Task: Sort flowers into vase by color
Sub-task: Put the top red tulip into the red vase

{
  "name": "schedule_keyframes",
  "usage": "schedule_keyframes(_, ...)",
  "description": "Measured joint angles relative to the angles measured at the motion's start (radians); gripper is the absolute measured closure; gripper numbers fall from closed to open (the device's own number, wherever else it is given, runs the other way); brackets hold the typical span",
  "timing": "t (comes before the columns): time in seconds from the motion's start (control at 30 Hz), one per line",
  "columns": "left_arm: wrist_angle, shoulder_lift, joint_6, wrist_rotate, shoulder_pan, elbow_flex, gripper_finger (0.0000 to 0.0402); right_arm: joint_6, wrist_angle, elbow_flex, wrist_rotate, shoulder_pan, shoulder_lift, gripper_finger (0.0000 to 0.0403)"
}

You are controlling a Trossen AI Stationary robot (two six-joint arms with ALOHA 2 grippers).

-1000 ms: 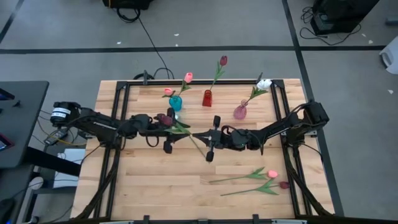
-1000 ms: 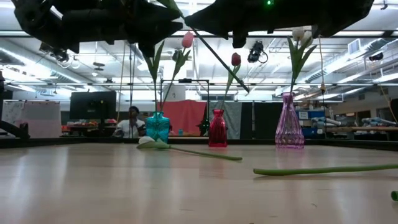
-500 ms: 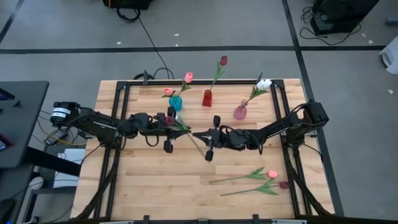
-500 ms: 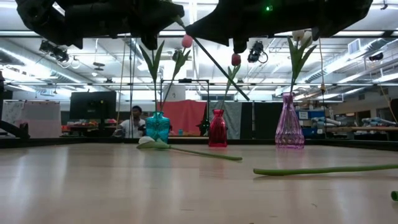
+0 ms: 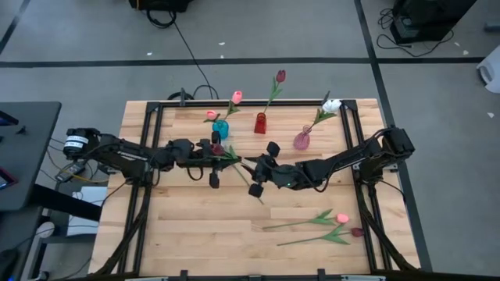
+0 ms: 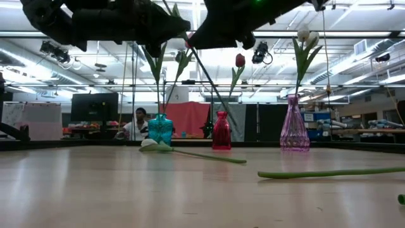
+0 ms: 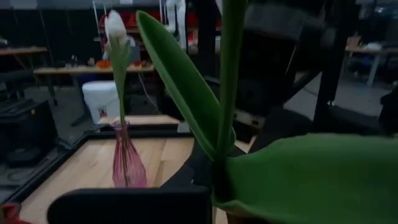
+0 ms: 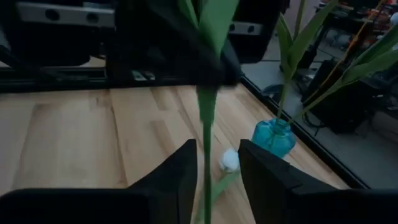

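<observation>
A dark red flower [image 5: 217,148] hangs above the table's middle; its long stem [image 6: 215,95] slants down, clear of the wood. My left gripper [image 5: 221,154] is shut on it near the head. My right gripper [image 8: 217,146] is open, and the stem [image 8: 205,130] runs between its fingers. A teal vase [image 5: 220,129] holds pink flowers, a red vase [image 5: 260,123] a dark red one, a pink vase [image 5: 301,140] a white one. A white flower [image 6: 152,144] lies on the wood by the teal vase. My left gripper pinches the flower's stem [image 8: 208,84] between its two fingers, near the head, where the leaves [image 7: 186,93] spring from it. The fingers come level from the table's left and lie across the stem. The rest of the stem hangs slanting below them, clear of the table.
Two more flowers [image 5: 312,226], one pink-headed and one dark red, lie on the wood at the near right. The three vases stand in a row along the far side. A person [image 6: 136,123] sits in the room beyond the table.
My left gripper has shut on the flower near its head. My right gripper has opened, let go of the stem and turned a little. The stem now hangs steeper, its lower end swung down.
</observation>
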Motion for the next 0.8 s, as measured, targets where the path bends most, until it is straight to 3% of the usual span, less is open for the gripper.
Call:
schedule_keyframes(0.27,-0.249,0.0,0.029,-0.041,0.0,0.12,0.0386,-0.014,0.027,0.004,0.023,0.0,0.008,0.0274)
schedule_keyframes(0.67,-0.269,0.0,0.031,-0.061,0.0,0.131,0.0385,-0.036,0.04,0.053,0.24,0.027,0.115,0.0278)
schedule_keyframes(0.8,-0.28,0.0,0.031,-0.061,0.0,0.131,0.0385,-0.052,0.038,0.081,0.277,0.027,0.148,0.0295)
